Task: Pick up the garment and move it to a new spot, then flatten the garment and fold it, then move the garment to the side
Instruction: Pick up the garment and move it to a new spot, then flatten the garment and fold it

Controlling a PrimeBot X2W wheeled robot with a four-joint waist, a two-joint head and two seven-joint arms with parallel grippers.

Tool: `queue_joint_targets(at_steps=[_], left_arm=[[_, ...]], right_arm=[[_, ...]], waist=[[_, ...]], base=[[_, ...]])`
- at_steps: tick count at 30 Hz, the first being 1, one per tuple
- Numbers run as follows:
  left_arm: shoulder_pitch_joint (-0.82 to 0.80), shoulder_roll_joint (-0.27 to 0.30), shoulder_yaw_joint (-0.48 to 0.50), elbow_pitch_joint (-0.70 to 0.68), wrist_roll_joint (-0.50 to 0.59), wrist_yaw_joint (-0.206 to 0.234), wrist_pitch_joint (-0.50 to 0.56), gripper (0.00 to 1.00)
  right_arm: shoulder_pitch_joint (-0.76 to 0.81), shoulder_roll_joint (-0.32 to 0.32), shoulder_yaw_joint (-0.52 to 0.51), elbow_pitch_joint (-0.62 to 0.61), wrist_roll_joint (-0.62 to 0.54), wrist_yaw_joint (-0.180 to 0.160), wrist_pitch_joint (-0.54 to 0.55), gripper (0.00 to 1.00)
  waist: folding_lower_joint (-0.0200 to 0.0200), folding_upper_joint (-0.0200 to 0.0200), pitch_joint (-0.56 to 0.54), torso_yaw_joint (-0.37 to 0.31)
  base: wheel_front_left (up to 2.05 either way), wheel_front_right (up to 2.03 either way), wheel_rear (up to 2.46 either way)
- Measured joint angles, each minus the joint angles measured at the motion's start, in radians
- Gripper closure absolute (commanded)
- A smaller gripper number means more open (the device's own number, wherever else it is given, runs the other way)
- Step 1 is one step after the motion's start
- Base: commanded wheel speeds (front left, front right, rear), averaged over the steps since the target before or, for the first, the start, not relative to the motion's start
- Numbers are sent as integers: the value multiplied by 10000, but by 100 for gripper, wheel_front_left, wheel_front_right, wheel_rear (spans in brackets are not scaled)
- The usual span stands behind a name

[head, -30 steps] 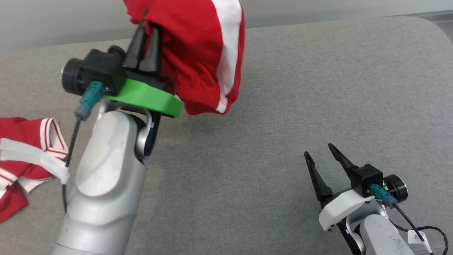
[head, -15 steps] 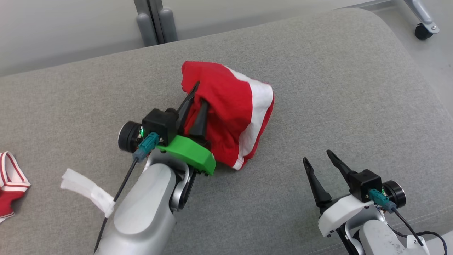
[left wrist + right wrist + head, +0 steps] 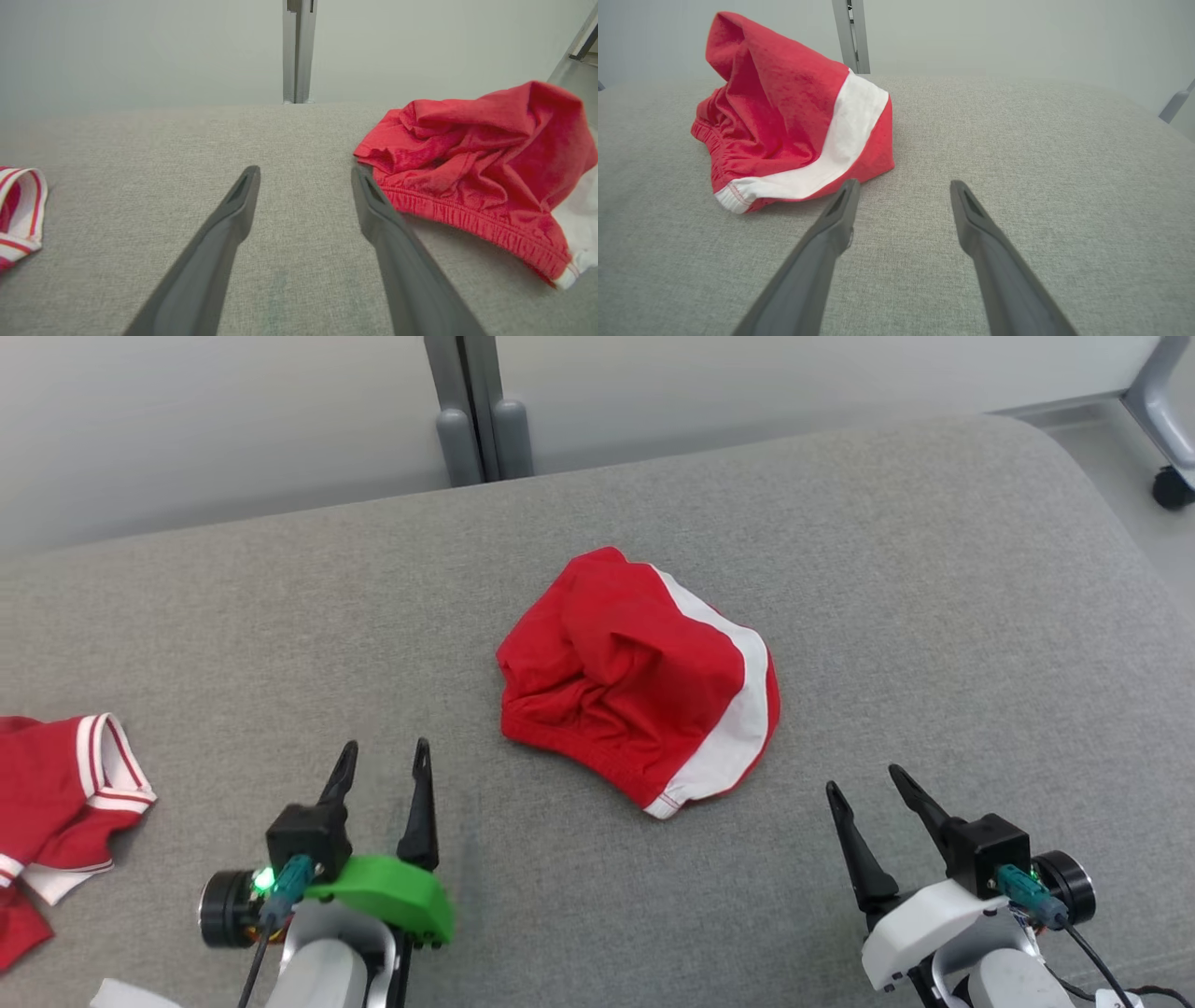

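Garment [image 3: 635, 681] central on padded surface [image 3: 934, 569], beyond and between left end effector [image 3: 386, 744] and right end effector [image 3: 863, 777]; second garment [image 3: 56, 784] far left.

grey upholstered surface [image 3: 934, 569] before a pale wall [image 3: 233, 420].

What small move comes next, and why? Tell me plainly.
Probably bring the left gripper and right gripper, both open, to the waistband ends and spread them: the red shorts lie bunched on the cushion, neither gripper touching them.
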State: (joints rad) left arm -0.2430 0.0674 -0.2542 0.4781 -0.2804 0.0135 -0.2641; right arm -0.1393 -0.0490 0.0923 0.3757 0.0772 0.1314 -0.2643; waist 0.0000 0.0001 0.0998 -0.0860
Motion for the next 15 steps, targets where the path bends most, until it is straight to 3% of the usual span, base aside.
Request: queue_joint_targets(at_steps=[6,15], left_arm=[[1380,-46,857,-941,876,-198,0,0],[2591,-165,1264,-1342,945,-307,0,0]], right_arm=[[400,-2,-148,29,27,0,0,0],[611,-6,-15,104,-10,0,0,0]], waist=[[0,0,-437,341],[0,0,-679,709]], base=[[0,0,0],[0,0,0]])
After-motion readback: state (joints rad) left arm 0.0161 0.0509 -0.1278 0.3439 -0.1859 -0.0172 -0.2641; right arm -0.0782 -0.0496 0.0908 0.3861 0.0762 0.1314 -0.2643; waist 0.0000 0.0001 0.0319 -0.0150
